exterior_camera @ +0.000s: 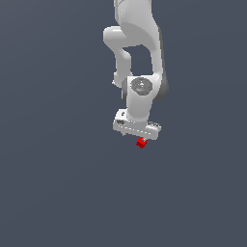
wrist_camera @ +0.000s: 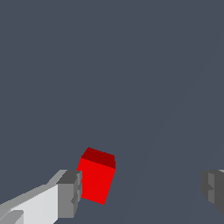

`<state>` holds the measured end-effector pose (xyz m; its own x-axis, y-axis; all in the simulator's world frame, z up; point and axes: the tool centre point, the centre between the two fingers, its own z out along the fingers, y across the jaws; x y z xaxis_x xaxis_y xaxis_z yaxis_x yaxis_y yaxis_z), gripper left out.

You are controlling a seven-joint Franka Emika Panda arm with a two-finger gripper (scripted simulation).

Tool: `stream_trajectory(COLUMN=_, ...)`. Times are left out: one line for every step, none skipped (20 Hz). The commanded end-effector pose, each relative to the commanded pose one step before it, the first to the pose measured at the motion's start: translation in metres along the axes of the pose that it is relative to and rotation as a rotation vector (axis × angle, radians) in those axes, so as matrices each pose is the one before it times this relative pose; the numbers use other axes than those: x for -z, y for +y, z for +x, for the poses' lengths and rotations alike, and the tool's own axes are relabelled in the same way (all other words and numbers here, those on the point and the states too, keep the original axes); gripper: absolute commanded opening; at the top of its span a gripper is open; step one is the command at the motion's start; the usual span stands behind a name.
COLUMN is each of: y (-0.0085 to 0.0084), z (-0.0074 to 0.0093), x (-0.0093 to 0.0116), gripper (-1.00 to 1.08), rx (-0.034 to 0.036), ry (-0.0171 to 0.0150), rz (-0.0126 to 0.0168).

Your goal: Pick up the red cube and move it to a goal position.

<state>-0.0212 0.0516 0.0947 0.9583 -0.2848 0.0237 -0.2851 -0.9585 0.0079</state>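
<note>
The red cube [exterior_camera: 141,143] is tiny and bright red and shows just under the white gripper hand in the exterior view. My gripper [exterior_camera: 139,136] hangs pointing down from the white arm, right over the cube. In the wrist view the gripper [wrist_camera: 142,190] is open, with its two grey fingertips [wrist_camera: 69,193] far apart. The red cube [wrist_camera: 97,178] lies between them, close against one fingertip and well apart from the other. I cannot tell whether that fingertip touches it. The gripper holds nothing.
The flat, plain dark grey-blue surface [exterior_camera: 58,183] fills both views around the cube. The white arm [exterior_camera: 140,43] rises behind the gripper towards the top of the exterior view. No other objects or goal marker show.
</note>
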Motion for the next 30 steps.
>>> stream_trajectory(y=-0.00631, z=-0.00683, x=-0.01379, gripper=1.00, rx=-0.05942, ry=-0.00420, rz=-0.00008)
stream_trajectory(y=-0.00257, z=-0.00266, x=-0.00552, gripper=1.00, rx=-0.02343, ry=-0.00179, rz=0.00007)
stream_trajectory(y=-0.00250, z=-0.00256, x=-0.00533, gripper=1.00, rx=-0.02258, ry=-0.00173, rz=0.00009)
stream_trajectory(y=-0.00240, z=-0.00242, x=-0.00509, gripper=1.00, rx=-0.02151, ry=-0.00166, rz=0.00011)
stream_trajectory(y=-0.00230, z=-0.00229, x=-0.00484, gripper=1.00, rx=-0.02042, ry=-0.00158, rz=0.00013)
stream_trajectory(y=-0.00220, z=-0.00216, x=-0.00458, gripper=1.00, rx=-0.01931, ry=-0.00151, rz=0.00014)
stream_trajectory(y=-0.00208, z=-0.00202, x=-0.00432, gripper=1.00, rx=-0.01820, ry=-0.00143, rz=0.00016)
stream_trajectory(y=-0.00199, z=-0.00188, x=-0.00405, gripper=1.00, rx=-0.01704, ry=-0.00135, rz=0.00018)
stream_trajectory(y=-0.00187, z=-0.00174, x=-0.00378, gripper=1.00, rx=-0.01588, ry=-0.00127, rz=0.00019)
stream_trajectory(y=-0.00175, z=-0.00160, x=-0.00350, gripper=1.00, rx=-0.01471, ry=-0.00119, rz=0.00021)
stream_trajectory(y=-0.00164, z=-0.00146, x=-0.00322, gripper=1.00, rx=-0.01350, ry=-0.00111, rz=0.00022)
stream_trajectory(y=-0.00151, z=-0.00131, x=-0.00293, gripper=1.00, rx=-0.01229, ry=-0.00103, rz=0.00023)
stream_trajectory(y=-0.00137, z=-0.00116, x=-0.00264, gripper=1.00, rx=-0.01107, ry=-0.00094, rz=0.00023)
stream_trajectory(y=-0.00125, z=-0.00104, x=-0.00234, gripper=1.00, rx=-0.00978, ry=-0.00084, rz=0.00022)
stream_trajectory(y=-0.00109, z=-0.00089, x=-0.00204, gripper=1.00, rx=-0.00853, ry=-0.00075, rz=0.00021)
stream_trajectory(y=-0.00094, z=-0.00075, x=-0.00173, gripper=1.00, rx=-0.00724, ry=-0.00064, rz=0.00019)
stream_trajectory(y=-0.00078, z=-0.00061, x=-0.00142, gripper=1.00, rx=-0.00595, ry=-0.00054, rz=0.00017)
stream_trajectory(y=-0.00060, z=-0.00047, x=-0.00111, gripper=1.00, rx=-0.00466, ry=-0.00042, rz=0.00014)
stream_trajectory(y=-0.00045, z=-0.00035, x=-0.00079, gripper=1.00, rx=-0.00330, ry=-0.00030, rz=0.00010)
stream_trajectory(y=-0.00029, z=-0.00022, x=-0.00047, gripper=1.00, rx=-0.00194, ry=-0.00018, rz=0.00006)
stream_trajectory(y=-0.00008, z=-0.00006, x=-0.00016, gripper=1.00, rx=-0.00069, ry=-0.00006, rz=0.00002)
stream_trajectory(y=0.00000, z=0.00000, x=0.00000, gripper=-1.00, rx=0.00000, ry=0.00000, rz=0.00000)
stream_trajectory(y=0.00000, z=0.00000, x=0.00000, gripper=-1.00, rx=0.00000, ry=0.00000, rz=0.00000)
stream_trajectory(y=0.00000, z=0.00000, x=0.00000, gripper=-1.00, rx=0.00000, ry=0.00000, rz=0.00000)
stream_trajectory(y=0.00000, z=0.00000, x=0.00000, gripper=-1.00, rx=0.00000, ry=0.00000, rz=0.00000)
stream_trajectory(y=0.00000, z=0.00000, x=0.00000, gripper=-1.00, rx=0.00000, ry=0.00000, rz=0.00000)
stream_trajectory(y=0.00000, z=0.00000, x=0.00000, gripper=-1.00, rx=0.00000, ry=0.00000, rz=0.00000)
stream_trajectory(y=0.00000, z=0.00000, x=0.00000, gripper=-1.00, rx=0.00000, ry=0.00000, rz=0.00000)
stream_trajectory(y=0.00000, z=0.00000, x=0.00000, gripper=-1.00, rx=0.00000, ry=0.00000, rz=0.00000)
stream_trajectory(y=0.00000, z=0.00000, x=0.00000, gripper=-1.00, rx=0.00000, ry=0.00000, rz=0.00000)
